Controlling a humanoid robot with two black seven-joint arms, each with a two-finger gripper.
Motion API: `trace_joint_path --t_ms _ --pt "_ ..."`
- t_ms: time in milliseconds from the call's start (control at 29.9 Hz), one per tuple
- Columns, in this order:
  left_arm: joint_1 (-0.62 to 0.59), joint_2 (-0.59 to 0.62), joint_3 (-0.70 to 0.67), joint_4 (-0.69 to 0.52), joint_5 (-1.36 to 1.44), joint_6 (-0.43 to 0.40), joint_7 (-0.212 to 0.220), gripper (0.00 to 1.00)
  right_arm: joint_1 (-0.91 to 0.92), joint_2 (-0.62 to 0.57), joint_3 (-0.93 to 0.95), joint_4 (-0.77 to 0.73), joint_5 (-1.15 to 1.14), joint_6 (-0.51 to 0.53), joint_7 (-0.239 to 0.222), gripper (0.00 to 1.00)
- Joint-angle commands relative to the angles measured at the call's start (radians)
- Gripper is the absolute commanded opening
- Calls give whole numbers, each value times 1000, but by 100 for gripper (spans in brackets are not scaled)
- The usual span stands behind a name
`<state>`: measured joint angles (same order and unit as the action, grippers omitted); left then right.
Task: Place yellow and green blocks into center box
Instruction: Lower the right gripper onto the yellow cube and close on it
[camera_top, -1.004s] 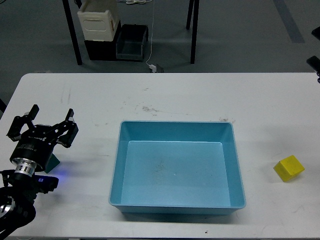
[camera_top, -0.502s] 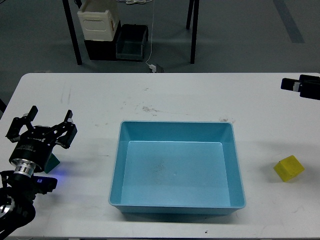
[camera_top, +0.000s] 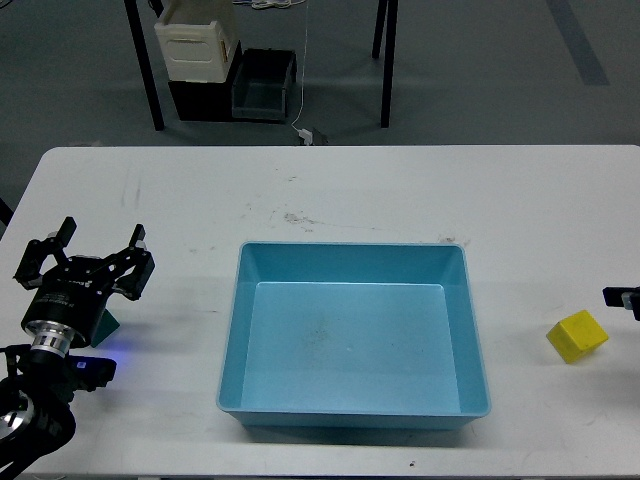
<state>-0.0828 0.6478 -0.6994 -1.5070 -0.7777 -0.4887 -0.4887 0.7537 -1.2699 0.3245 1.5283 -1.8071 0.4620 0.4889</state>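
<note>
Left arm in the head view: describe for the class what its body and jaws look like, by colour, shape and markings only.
The left gripper is black, with two dark forked jaws on a boxy body. Below it sits a silver metal ring on a round black wrist, and a small blue light glows at its side. No sleeve or label is legible.

A shallow blue plastic box (camera_top: 354, 342) sits mid white bench (camera_top: 330, 190); a small yellow cube (camera_top: 577, 336) lies right; left claw (camera_top: 90, 253) spread wide.

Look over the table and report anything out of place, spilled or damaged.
Nothing is spilled or broken. The blue box sits square and empty. The yellow block lies alone at the right, turned askew. Only scuff marks mar the table.
</note>
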Motion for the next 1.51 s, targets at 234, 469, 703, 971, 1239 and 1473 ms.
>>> trace_joint_path --t_ms 234,469,703,971,1239,1473 --pt "0 -4 0 11 0 0 0 100 12 39 -44 -114 -31 27 0 100" --pt "0 -14 0 11 0 0 0 100 10 145 -47 -178 -32 27 0 100" --pt "0 -14 0 11 0 0 0 100 13 204 -47 -188 -26 27 0 100" --pt "0 -17 0 22 0 0 0 100 13 237 -48 -221 -26 27 0 100" --pt "0 -17 0 27 0 0 0 100 12 302 -50 -284 -26 27 0 100" --pt "0 -19 0 27 0 0 0 100 29 337 -100 -309 -25 27 0 100"
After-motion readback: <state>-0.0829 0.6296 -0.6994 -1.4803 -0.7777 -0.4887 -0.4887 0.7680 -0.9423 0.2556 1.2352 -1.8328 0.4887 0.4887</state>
